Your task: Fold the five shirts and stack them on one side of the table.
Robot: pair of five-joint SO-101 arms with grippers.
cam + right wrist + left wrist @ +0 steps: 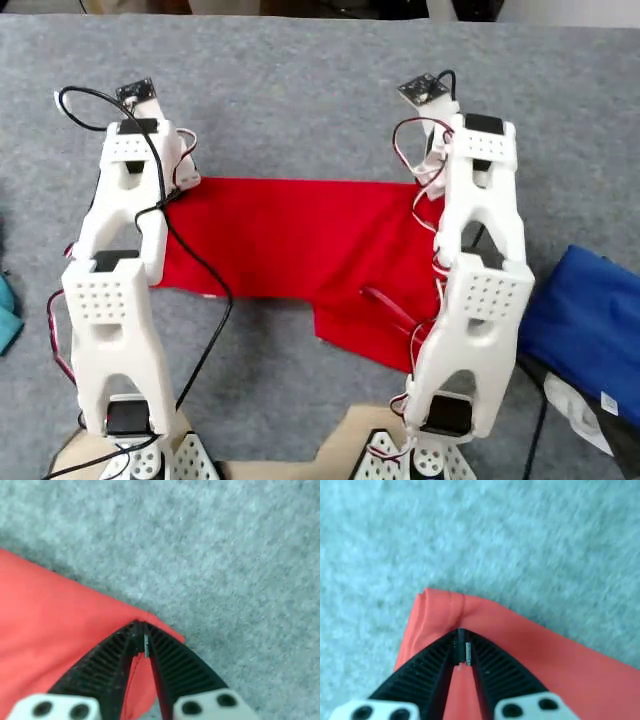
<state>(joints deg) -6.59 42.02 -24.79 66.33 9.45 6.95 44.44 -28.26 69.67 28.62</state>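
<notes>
Grey table w/ red shirt, blue cloth.

two arms, one red shirt, one blue shirt.

No text, number or sign can be read in any view. A small white tag sits on the near edge of the blue shirt, which lies right of the red shirt. The tag's print is too small to make out.
</notes>
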